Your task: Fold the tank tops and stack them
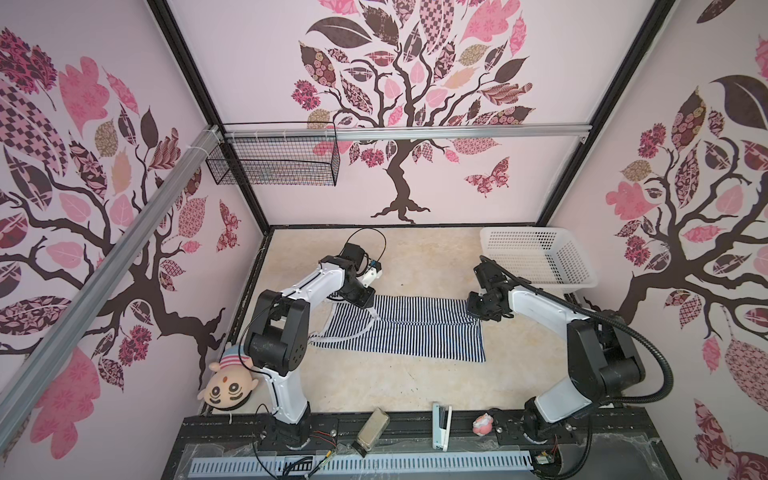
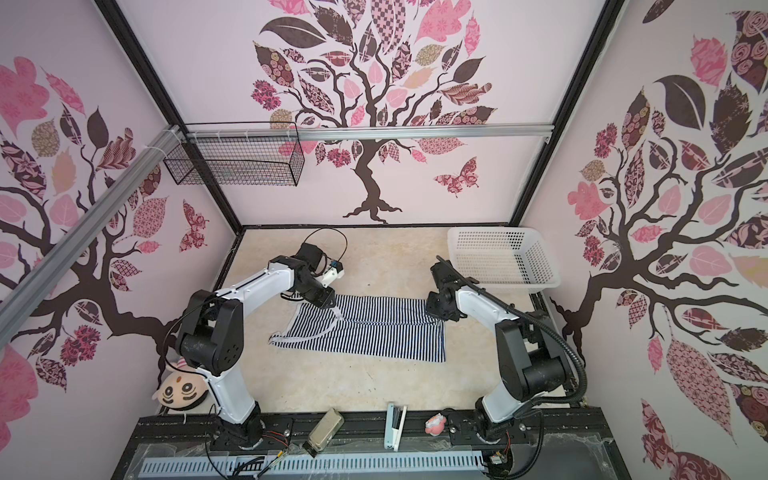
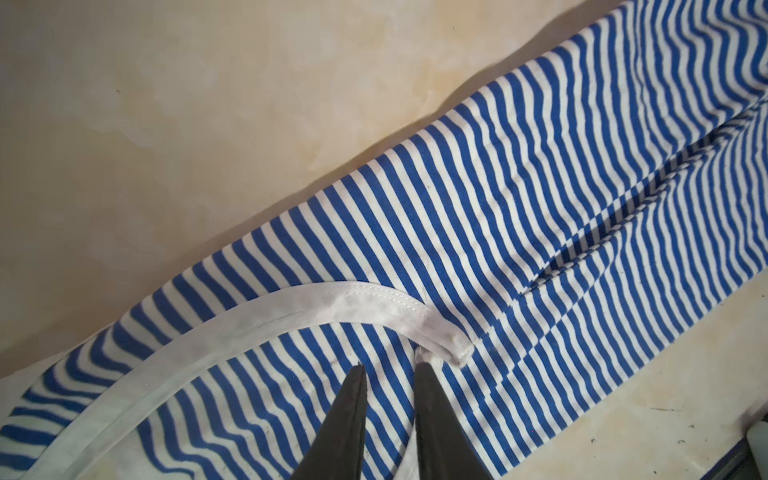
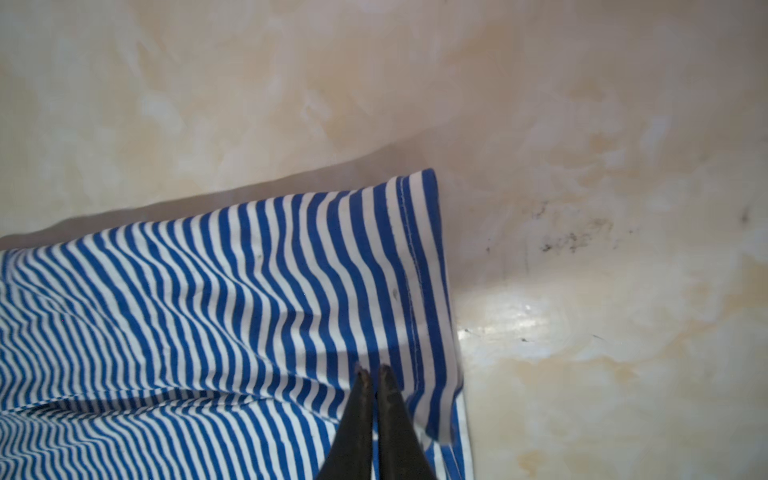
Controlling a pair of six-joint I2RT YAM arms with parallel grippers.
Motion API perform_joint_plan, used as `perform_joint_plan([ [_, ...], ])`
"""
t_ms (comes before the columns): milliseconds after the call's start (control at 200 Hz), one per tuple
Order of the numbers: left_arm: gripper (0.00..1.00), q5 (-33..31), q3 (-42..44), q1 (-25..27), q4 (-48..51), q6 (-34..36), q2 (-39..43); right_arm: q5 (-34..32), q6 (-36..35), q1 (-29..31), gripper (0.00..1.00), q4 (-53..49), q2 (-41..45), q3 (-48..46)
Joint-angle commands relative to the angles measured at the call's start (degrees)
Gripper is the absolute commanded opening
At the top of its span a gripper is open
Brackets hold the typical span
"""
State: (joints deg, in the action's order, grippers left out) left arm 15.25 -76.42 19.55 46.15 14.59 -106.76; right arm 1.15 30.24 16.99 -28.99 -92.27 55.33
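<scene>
Tank top: one tank top (image 1: 415, 332) in narrow navy-and-white stripes, lying flat on the table (image 1: 415, 257), folded lengthwise into a long band with a crease down its middle.
Where: it stretches from under the left gripper (image 3: 388, 370) to under the right gripper (image 4: 375, 371), with the strap end at the left one and the hem end at the right one.
Trim: a curved white trim (image 3: 291, 311), smudged grey, arcs just ahead of the left tips.
Hem: the stitched hem (image 4: 415, 270) runs just beside the right tips, and a corner of it curls up.
Around: a white basket (image 1: 573, 262) sits just beyond the right gripper, clear of the cloth. A doll (image 1: 224, 386) lies far back by the left arm's base. A stapler (image 1: 441, 424) lies well behind both grippers.
In the way: the left arm (image 1: 316, 286) hides the far strap corner in both top views.
Left gripper: it points down at the strap end with its jaws a little apart. The tips are at the cloth and I see nothing pinched between them.
Right gripper: the right arm (image 1: 536, 307) tips it down onto the far hem corner. The jaws are squeezed together on the upper layer, which puckers up to them.
</scene>
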Motion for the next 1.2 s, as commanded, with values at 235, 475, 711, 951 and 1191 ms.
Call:
perform_joint_plan([
  [235, 0.25, -9.5, -4.6, 0.2, -0.7, 0.1, -7.4, 1.0, 0.5, 0.6, 0.09, 3.0, -2.7, -4.6],
  [475, 0.25, -13.5, -8.2, -3.4, 1.3, -1.6, -9.5, 1.4, 0.4, 1.0, 0.17, 2.1, -2.2, -5.4],
  [711, 0.26, -11.6, -8.9, -4.2, 2.9, -1.3, -3.8, -0.2, 0.2, 1.0, 0.29, -1.8, 2.4, 1.5],
  [951, 0.26, -14.7, -9.0, -4.5, 3.2, 0.3, -3.6, -0.8, -0.5, 1.0, 0.31, -3.3, -1.9, 7.3],
  [1191, 0.26, -16.1, -8.2, -7.6, 2.3, 1.9, -6.5, -2.1, -0.9, 1.0, 0.32, -3.7, -5.9, 9.7],
])
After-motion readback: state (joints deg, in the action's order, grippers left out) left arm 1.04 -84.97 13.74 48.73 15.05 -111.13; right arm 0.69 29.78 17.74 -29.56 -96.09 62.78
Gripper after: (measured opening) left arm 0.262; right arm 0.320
